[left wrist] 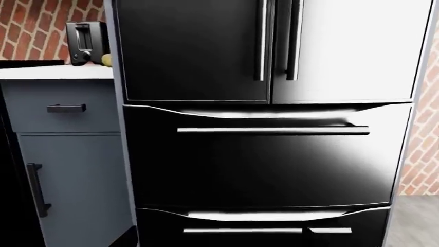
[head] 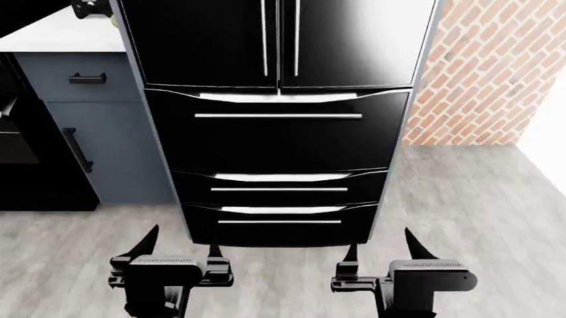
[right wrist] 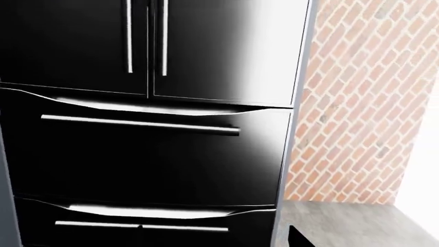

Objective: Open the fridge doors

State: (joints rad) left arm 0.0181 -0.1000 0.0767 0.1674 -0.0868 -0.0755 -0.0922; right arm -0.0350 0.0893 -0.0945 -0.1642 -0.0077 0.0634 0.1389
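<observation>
The fridge doors stand shut side by side: the left door and the right door, glossy black, each with a thin vertical silver handle at the centre seam. The wrist views show the same doors from low down. My left gripper and right gripper hang open and empty above the floor in front of the lowest drawer, far below the door handles and touching nothing.
Three wide black drawers with horizontal silver handles sit under the doors. A grey-blue cabinet with a white counter and a toaster stands at the left, beside a black appliance. A brick wall is at the right, over grey wood floor.
</observation>
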